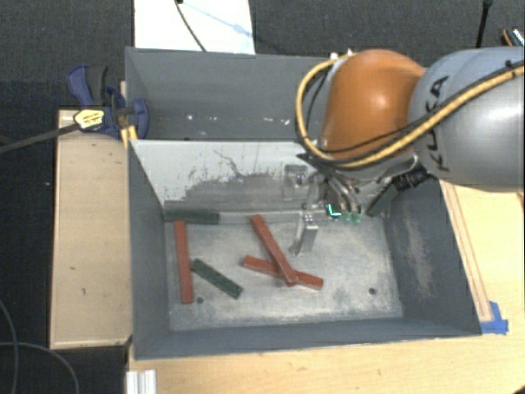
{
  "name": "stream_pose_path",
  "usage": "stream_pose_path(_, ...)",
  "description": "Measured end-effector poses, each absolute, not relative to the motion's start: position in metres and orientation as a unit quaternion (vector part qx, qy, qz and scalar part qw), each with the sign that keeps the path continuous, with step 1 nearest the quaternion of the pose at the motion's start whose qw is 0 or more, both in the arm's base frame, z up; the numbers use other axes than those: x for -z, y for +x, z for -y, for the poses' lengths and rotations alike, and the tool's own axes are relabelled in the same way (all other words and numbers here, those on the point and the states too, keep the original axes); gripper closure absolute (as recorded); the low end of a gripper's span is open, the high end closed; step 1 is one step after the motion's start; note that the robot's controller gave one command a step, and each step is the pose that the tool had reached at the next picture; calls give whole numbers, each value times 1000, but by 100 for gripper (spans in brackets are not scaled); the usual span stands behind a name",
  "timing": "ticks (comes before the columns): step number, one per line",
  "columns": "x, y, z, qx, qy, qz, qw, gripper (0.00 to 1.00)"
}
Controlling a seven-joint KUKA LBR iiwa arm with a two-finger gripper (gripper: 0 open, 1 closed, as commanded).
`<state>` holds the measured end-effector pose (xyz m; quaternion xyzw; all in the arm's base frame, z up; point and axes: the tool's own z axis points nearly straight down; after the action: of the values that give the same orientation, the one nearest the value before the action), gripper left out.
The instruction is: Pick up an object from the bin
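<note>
My gripper (pixel 302 245) hangs below the arm's wrist, over the middle of the bin floor toward the back. Its tip is just right of the upper part of a long red stick (pixel 271 245) that lies slanted. A second red stick (pixel 283 272) lies flat and crosses under the lower end of the first, a little in front of the gripper. I see nothing held in the gripper.
A third red stick (pixel 183 262) lies lengthwise near the left wall. A dark green stick (pixel 191 216) rests at the back left, and another dark green stick (pixel 216 278) lies slanted at the front left. The arm's bulk covers the bin's back right corner.
</note>
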<state>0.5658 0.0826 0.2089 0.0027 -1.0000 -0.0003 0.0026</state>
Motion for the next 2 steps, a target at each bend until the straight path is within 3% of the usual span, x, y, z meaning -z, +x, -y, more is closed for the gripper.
stream_pose_path(1, -68, 528, -73, 0, -162, 987, 3, 0)
stream_pose_path(2, -101, 494, -93, 0, -223, 975, 1, 0)
